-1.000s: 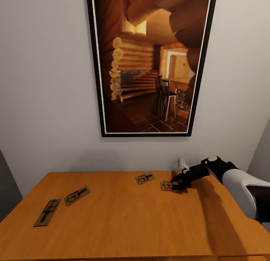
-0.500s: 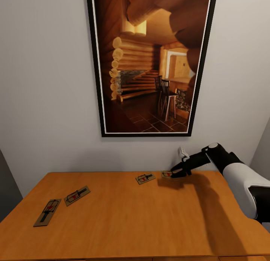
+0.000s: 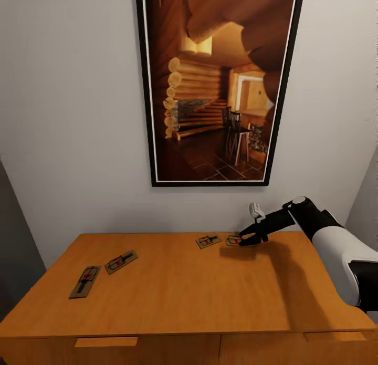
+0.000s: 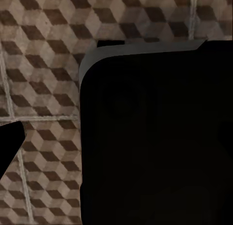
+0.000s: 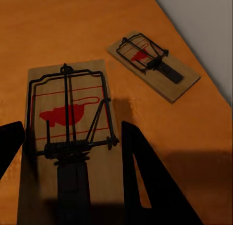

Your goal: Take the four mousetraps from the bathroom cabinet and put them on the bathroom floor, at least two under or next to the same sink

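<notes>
Head view: right hand (image 3: 248,238) grips mousetrap (image 3: 234,240) above cabinet (image 3: 178,291); left hand state unclear.

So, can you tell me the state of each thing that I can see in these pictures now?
Held mousetrap: gripped by the right gripper, lifted above the cabinet top.
Mousetrap beside it: lying flat on the top.
Two mousetraps at the left: lying flat, apart.
Drawers: shut.
Framed picture: hanging on the wall.
</notes>
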Controlling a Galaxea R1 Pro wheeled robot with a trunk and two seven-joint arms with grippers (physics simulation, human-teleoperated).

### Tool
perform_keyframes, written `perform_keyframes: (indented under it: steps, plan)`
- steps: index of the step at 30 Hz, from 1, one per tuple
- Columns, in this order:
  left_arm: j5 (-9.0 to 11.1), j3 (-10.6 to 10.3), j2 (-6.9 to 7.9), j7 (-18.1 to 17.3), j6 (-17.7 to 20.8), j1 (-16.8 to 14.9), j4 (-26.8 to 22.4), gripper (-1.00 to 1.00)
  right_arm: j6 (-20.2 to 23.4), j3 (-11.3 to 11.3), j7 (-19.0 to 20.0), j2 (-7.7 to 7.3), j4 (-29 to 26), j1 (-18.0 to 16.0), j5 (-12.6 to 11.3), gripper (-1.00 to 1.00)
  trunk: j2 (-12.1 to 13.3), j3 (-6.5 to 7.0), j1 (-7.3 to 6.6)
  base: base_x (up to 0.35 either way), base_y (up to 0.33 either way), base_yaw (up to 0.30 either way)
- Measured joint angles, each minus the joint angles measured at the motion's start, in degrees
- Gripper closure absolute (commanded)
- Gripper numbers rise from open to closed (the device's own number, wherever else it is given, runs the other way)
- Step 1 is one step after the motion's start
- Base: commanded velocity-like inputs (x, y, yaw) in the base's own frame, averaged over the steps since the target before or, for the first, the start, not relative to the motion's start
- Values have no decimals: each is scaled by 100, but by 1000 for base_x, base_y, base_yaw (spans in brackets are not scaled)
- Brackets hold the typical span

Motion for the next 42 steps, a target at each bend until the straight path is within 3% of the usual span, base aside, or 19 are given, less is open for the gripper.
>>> perform_keyframes:
  steps: [10, 42]
  plan:
    - [0, -1, 0, 0, -2, 0, 0, -100, -7, 5, -22, -4, 26, -1, 4, 100, 0, 0, 1, -274, 126, 0]
    - [0, 5, -1, 0, -6, 0, -1, -100, -31, 8, -109, -13, 100, -1, 22, 100, 0, 0, 1, -332, 3, 0]
